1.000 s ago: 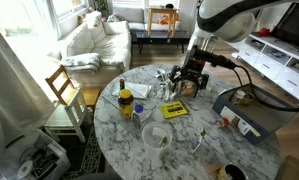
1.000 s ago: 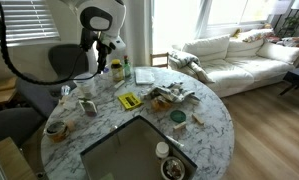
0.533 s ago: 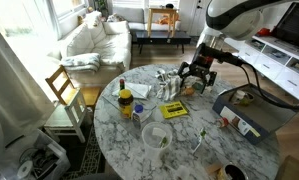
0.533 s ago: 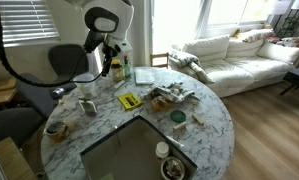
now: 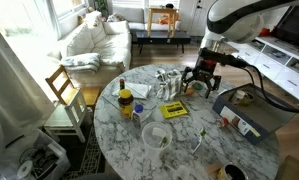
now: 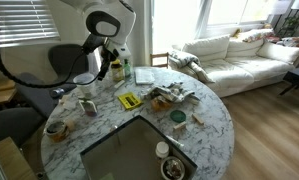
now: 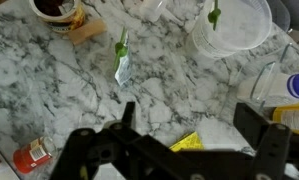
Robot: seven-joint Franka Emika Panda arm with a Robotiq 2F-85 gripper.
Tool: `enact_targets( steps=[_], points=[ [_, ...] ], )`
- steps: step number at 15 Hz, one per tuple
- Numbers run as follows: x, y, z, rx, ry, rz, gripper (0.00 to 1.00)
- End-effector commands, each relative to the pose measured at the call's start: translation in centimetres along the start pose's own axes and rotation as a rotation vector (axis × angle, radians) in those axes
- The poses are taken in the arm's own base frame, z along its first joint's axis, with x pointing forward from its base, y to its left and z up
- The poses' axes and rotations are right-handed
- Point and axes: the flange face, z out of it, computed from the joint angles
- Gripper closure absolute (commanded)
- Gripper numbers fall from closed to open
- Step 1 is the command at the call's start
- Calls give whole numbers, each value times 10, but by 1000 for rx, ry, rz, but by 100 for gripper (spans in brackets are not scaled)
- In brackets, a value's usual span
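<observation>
My gripper (image 5: 201, 78) (image 6: 105, 66) hangs open and empty above the round marble table (image 5: 189, 150), near its far edge. In the wrist view the two dark fingers (image 7: 189, 112) stand wide apart over bare marble. A corner of a yellow packet (image 7: 189, 143) shows just below them. That yellow packet (image 5: 175, 109) (image 6: 129, 100) lies flat near the table's middle in both exterior views. A crumpled cloth (image 5: 170, 83) lies beside the gripper.
A white bowl with a green leaf (image 7: 232, 22) (image 5: 156, 137), a green-and-white sachet (image 7: 121, 60) and a brown cup (image 7: 57, 8) lie on the marble. A yellow-lidded jar (image 5: 125, 100) and a dark bottle (image 5: 120, 87) stand together. A grey box (image 5: 239, 105) sits at the table's edge.
The gripper has moved sideways along the table's far side, away from the crumpled cloth toward the grey box. It stays open. The objects on the table have not moved.
</observation>
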Motion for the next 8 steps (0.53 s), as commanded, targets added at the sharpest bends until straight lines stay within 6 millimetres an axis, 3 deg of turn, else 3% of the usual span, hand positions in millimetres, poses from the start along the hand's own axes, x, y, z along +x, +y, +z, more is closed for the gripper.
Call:
enact_targets(
  steps=[1, 3, 4, 8],
  points=[
    [-8, 12, 8, -64, -49, 51, 0],
    [-7, 21, 22, -135, -64, 83, 0],
    [-4, 9, 10, -75, -50, 46, 0],
    [-4, 9, 10, -79, -49, 46, 0]
  ],
)
